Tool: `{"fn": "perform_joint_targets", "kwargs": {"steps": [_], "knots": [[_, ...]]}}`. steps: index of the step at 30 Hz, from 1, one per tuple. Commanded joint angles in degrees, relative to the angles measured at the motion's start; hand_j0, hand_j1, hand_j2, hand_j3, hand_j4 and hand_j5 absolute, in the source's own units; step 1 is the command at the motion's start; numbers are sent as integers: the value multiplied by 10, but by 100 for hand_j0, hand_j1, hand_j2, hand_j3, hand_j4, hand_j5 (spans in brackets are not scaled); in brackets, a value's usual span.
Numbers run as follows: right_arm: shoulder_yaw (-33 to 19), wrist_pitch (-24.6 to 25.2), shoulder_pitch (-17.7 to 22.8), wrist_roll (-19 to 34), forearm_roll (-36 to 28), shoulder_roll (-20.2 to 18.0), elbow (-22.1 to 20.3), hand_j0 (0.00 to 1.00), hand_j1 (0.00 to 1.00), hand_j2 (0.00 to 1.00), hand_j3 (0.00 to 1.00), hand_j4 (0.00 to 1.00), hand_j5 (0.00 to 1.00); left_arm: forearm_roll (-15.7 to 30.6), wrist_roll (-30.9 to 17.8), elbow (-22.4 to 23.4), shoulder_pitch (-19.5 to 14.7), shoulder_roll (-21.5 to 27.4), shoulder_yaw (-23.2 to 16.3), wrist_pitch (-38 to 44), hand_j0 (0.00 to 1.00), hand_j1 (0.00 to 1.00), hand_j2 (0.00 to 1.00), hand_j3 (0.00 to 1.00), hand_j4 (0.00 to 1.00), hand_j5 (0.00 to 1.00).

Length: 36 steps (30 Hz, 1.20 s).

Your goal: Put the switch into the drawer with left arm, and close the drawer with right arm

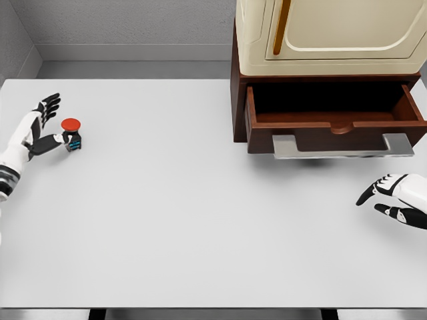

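Left hand (41,128) spread beside red-capped switch (71,133) at 9 o'clock, thumb touching; closing off-centre may topple it. Right hand (393,198) relaxed.

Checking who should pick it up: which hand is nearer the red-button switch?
Left. The left hand is right beside the switch, its thumb reaching the base. The right hand rests far across the table, below the open drawer.
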Motion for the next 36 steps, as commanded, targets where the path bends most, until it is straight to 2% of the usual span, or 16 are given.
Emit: {"fn": "perform_joint_targets", "kwargs": {"steps": [1,23,36], "knots": [[0,1,0,0,-4,-1,0,54,54,54,54,54,54,-43,8,5,0,0,-3,-1,96,96,96,96,96,96],[0,1,0,-1,-4,0,1,55,55,55,55,55,55,-41,8,-2,19,7,-3,-37,99,99,99,99,99,99],[0,1,-1,-1,-4,0,1,55,55,55,55,55,55,-37,7,-17,19,7,0,-53,99,99,99,99,99,99]]}}
